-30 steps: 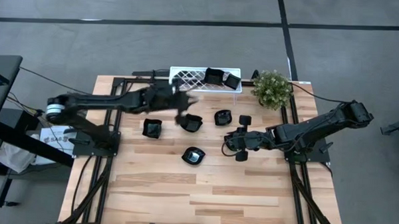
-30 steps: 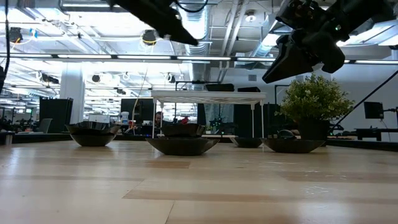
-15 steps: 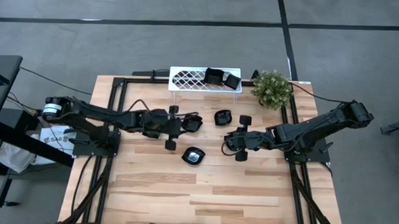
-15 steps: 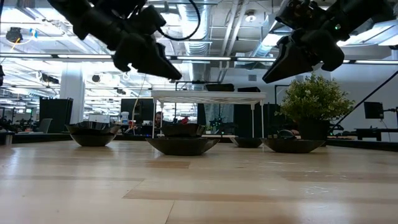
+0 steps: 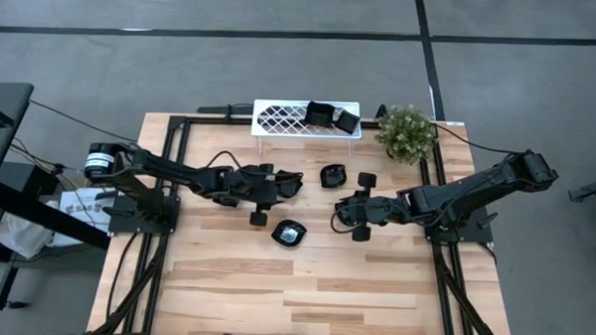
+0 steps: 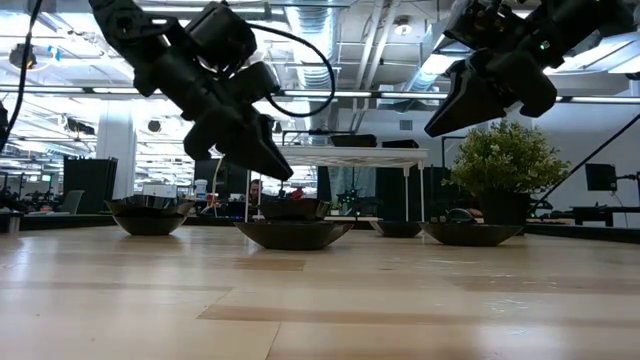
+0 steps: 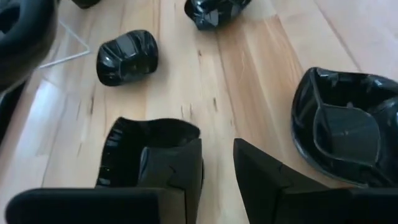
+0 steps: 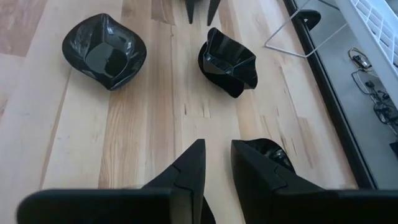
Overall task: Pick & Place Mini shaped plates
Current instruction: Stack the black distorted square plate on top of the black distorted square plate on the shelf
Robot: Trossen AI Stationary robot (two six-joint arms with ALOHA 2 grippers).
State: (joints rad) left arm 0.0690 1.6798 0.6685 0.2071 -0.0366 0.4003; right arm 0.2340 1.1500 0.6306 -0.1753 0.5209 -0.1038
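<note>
Several glossy black mini plates lie on the wooden table: one (image 5: 332, 176) toward the far side, one (image 5: 290, 233) nearer the front, one (image 5: 291, 183) partly under my left gripper. Two more (image 5: 320, 115) sit on the white lattice rack (image 5: 280, 117). My left gripper (image 5: 282, 185) is open and hangs above the table (image 6: 283, 172). In its wrist view its fingers (image 7: 217, 149) stand beside a squarish plate (image 7: 134, 149), clear of it. My right gripper (image 5: 340, 214) is open and empty (image 8: 217, 152), held high over the table (image 6: 450, 115), with a plate (image 8: 273, 155) beside one finger.
A potted plant (image 5: 406, 131) stands at the far right corner beside the rack. Black frame rails (image 5: 169, 173) run along the table's left and right sides. Bare wood (image 5: 304, 287) lies toward the near edge.
My left gripper has swung from in front of the rack toward the table's near edge and come down, and it now hangs low over the plates in the middle. The plates have not moved.
</note>
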